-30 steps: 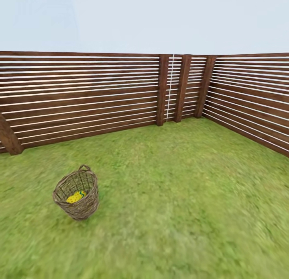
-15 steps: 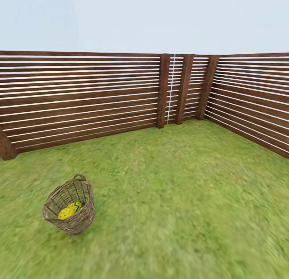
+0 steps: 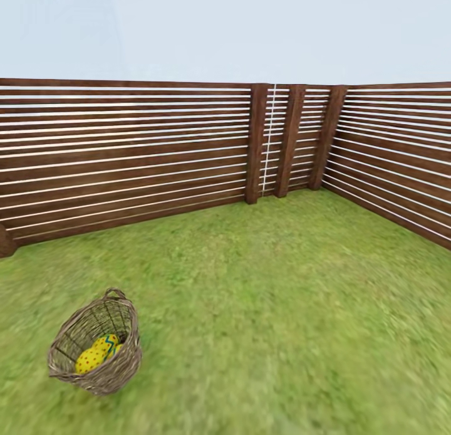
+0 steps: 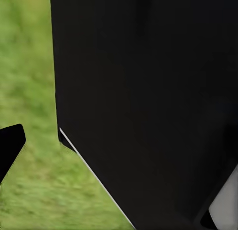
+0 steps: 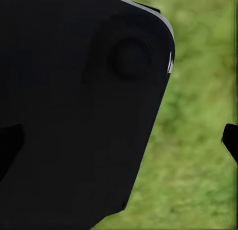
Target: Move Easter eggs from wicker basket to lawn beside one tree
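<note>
The wicker basket stands on the lawn at the lower left of the head view, tilted a little. Inside it I see yellow red-dotted Easter eggs, one with a blue-green zigzag; I cannot tell how many there are. No tree is in view. In the left wrist view one dark fingertip sits at the picture's edge over grass. In the right wrist view, the right gripper has its fingertips far apart with nothing held.
A brown slatted fence closes the garden at the back and runs along the right, meeting at a corner with posts. A black part of the robot's body blocks much of both wrist views.
The whole head view has shifted because the camera moved. The basket now shows lower, further left and larger, and the fence post at the left edge has almost slid out.
</note>
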